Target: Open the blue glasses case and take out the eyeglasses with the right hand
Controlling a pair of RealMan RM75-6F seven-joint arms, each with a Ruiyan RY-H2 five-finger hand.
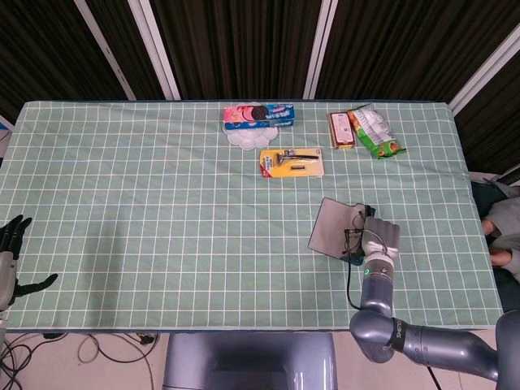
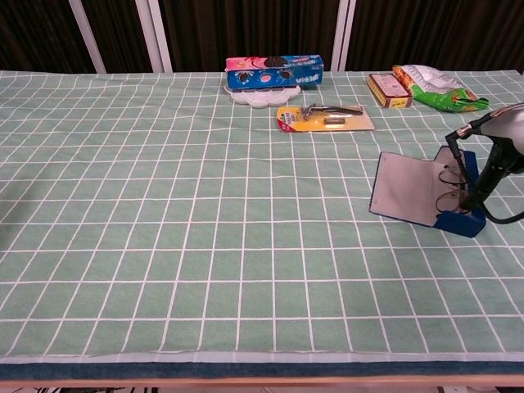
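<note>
The blue glasses case [image 2: 457,221] lies open on the right side of the green checked cloth, its grey lid [image 2: 407,188] folded out flat to the left. The same lid [image 1: 333,227] shows in the head view. The thin-framed eyeglasses [image 2: 453,187] rest in the blue tray. My right hand [image 1: 380,238] hovers over the tray's right end, and its grey wrist hides the fingers. In the chest view the right hand [image 2: 501,135] reaches down with a dark part at the glasses. My left hand [image 1: 12,253] hangs at the table's near left corner, fingers spread, holding nothing.
Along the far edge sit a cookie box [image 1: 258,114] on a white plate [image 1: 242,137], a yellow razor pack [image 1: 291,162], a brown snack box [image 1: 341,130] and a green bag [image 1: 377,134]. A black cable [image 2: 499,217] loops beside the case. A person [image 1: 504,231] sits past the right edge.
</note>
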